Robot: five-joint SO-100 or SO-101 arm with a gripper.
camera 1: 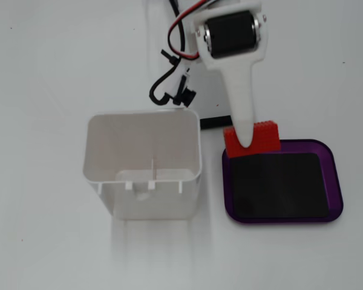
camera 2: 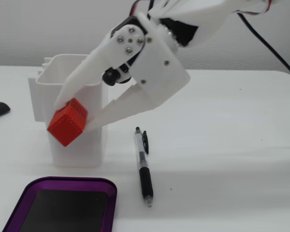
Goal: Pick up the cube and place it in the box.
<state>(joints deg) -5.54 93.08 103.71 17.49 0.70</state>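
Fixed views, two angles on one moment. From above, the white box (camera 1: pixel 144 166) stands open-topped on the white bench (camera 1: pixel 42 72); its right wall runs just beside the left rim of the purple tray (camera 1: pixel 330 163), with a narrow strip of bare bench between them. The gripper (camera 1: pixel 247 140) reaches down from the top of this view, and its white finger (camera 1: pixel 242 96) crosses the red cube (camera 1: pixel 263 140), which shows over the tray's far rim, right of the box. From the side, the gripper (camera 2: pixel 72 120) is closed on the cube (camera 2: pixel 67 122): the upper finger (camera 2: pixel 87 77) bears on the cube's top corner and the lower finger (camera 2: pixel 121 108) on its right face. The cube hangs tilted, clear of the bench, in front of the box (camera 2: pixel 75 145) wall and below the box rim, above the far edge of the tray (camera 2: pixel 63 182). A pen (camera 2: pixel 144 166) lies on the bench right of the box, apart from it. Open bench (camera 2: pixel 232 145) extends right of the pen. Black and red cables (camera 1: pixel 175 36) trail behind the box in the view from above.
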